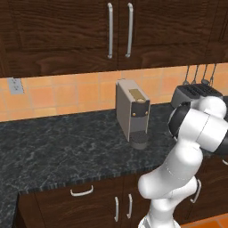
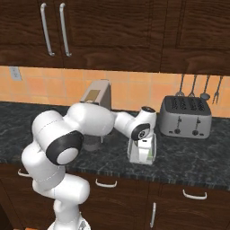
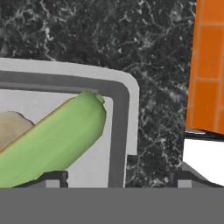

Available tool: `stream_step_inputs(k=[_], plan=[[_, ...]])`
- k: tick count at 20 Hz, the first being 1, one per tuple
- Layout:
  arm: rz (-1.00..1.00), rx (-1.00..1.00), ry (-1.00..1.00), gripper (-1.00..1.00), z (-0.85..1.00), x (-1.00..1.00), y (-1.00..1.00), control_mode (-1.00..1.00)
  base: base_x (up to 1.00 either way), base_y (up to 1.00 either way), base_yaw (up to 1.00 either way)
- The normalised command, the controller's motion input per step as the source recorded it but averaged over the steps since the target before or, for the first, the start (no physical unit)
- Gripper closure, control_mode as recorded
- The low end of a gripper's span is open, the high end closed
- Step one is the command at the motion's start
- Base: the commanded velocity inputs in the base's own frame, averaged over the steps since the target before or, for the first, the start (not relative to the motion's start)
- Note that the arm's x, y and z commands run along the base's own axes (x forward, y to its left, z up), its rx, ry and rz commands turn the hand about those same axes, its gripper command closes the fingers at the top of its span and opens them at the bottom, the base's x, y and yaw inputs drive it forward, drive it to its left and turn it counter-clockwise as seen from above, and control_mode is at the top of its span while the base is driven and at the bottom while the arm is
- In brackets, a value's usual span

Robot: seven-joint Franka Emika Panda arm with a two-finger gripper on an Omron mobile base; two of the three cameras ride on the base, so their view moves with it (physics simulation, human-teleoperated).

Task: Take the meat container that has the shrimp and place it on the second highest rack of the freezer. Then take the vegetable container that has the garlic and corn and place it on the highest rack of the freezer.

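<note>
This is a home kitchen, rendered. Dark wood wall cupboards [image 1: 89, 31] with long metal handles hang over an orange tiled wall [image 1: 67, 95], and more wood cupboards [image 2: 179, 206] sit under a black marbled surface [image 1: 53, 147]. Behind the claw [image 2: 143, 152] stands a coffee machine [image 1: 132, 111]; beside it, a silver toaster [image 2: 185, 117], with cooking utensils [image 2: 197, 87] hanging above. A wall socket [image 1: 15, 86] sits far off.

Surface finishes at the worktop

Worktop [image 1: 53, 147]: dark polished stone, white-veined. Cabinets [image 1: 62, 31]: dark wood, visible grain; bar handles [image 2: 47, 29] brushed metal. Toaster [image 2: 185, 117]: satin metal. Wall tiles [image 1: 58, 95]: matt orange. Container [image 3: 123, 113]: smooth white plastic, grey rim; corn husk [image 3: 52, 140] matt green.
</note>
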Motion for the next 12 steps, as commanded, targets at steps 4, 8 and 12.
stream_step_inputs(k=[4,8,12], plan=[[0.0,0.0,-0.04,-1.0,-0.04,-0.24,0.0,-1.0,0.0,0.0,0.0],[0.0,0.0,-0.03,-1.0,-0.03,-0.18,0.0,-1.0,0.0,0.0,0.0],[0.0,0.0,-0.01,-1.0,-0.01,-0.09,0.02,-1.0,0.0,0.0,0.0]])
